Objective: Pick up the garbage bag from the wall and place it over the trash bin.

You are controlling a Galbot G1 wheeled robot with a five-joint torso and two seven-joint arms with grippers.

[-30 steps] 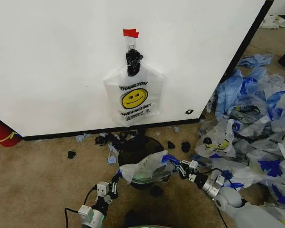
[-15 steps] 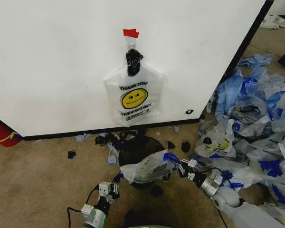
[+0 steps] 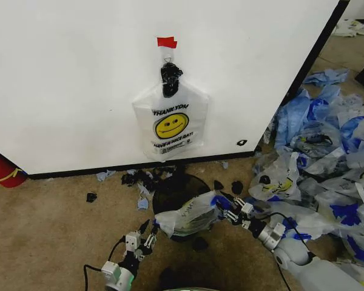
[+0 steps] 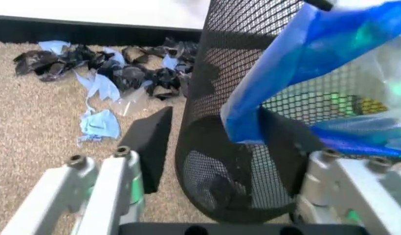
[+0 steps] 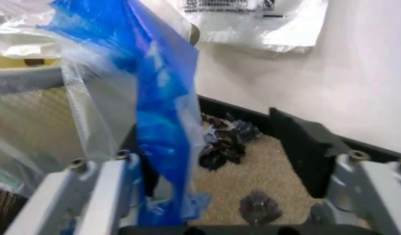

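The garbage bag (image 3: 188, 215), see-through with blue patches, lies draped across the near rim of the black mesh trash bin (image 3: 173, 189) on the carpet. My left gripper (image 3: 145, 233) stands open just off the bag's left end. In the left wrist view the bin's mesh wall (image 4: 220, 161) sits between the spread fingers and a blue fold of the bag (image 4: 278, 88) hangs over the rim. My right gripper (image 3: 229, 207) is at the bag's right end. Its fingers are wide apart, and a blue strip of the bag (image 5: 163, 122) lies along one finger.
A whiter smiley "THANK YOU" bag (image 3: 171, 124) hangs on the white wall under red tape. Black scraps (image 3: 139, 177) and blue shreds lie along the wall's foot. A heap of clear-and-blue bags (image 3: 327, 157) covers the floor to the right. A red object (image 3: 0, 168) sits far left.
My left gripper has let go of the bag's left end and opened, drawing slightly back. The bag has shifted a little to the right and sagged onto the bin's rim.
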